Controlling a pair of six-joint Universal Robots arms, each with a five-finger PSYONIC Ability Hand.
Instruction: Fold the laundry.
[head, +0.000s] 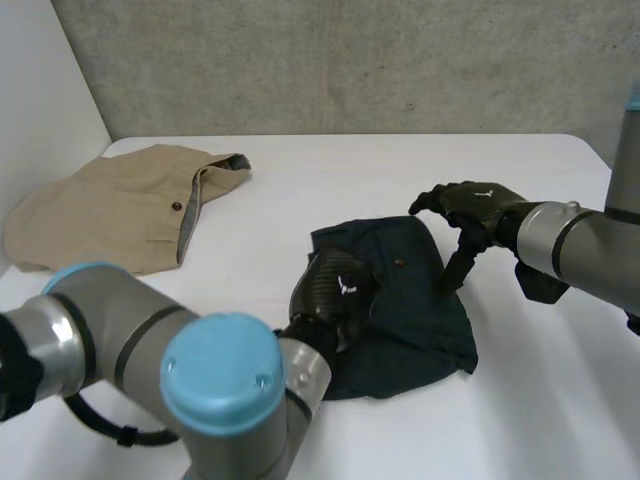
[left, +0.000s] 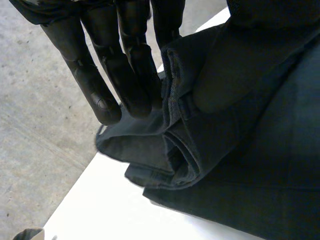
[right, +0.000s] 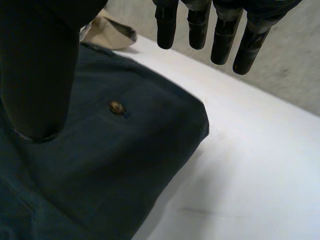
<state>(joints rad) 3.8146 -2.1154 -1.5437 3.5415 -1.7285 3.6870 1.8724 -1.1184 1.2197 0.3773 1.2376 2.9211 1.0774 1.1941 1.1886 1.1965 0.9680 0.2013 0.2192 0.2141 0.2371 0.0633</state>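
A white table (head: 400, 170) stands before a grey concrete wall (head: 350, 60). A pair of dark blue shorts (head: 410, 300) lies folded on the table between the two robot hands.

The left hand (head: 335, 288) is at the edge of the shorts nearest the left arm. In the left wrist view this hand (left: 127, 70) has a thick fold of the dark cloth (left: 200, 145) caught between its straight fingers (left: 100, 95) on one side and its thumb (left: 235, 65) on the other. The layered edge is bunched at the fingertips, with bare table just past the fold.

The right hand (head: 475, 205) is at the opposite edge of the shorts. Its palm is raised above the table, and its thumb (right: 35, 75) points down, with the tip resting on the cloth near that edge. Its fingers (right: 220, 35) are straight, spread apart and clear of the cloth, above bare table, so this hand grips nothing. A small round button (right: 117, 106) sits on the shorts just beside the thumb, towards the fingers.

A pair of tan shorts (head: 110, 210) lies flat on the table well apart from both hands, beyond the left arm, its waistband turned towards the dark shorts.
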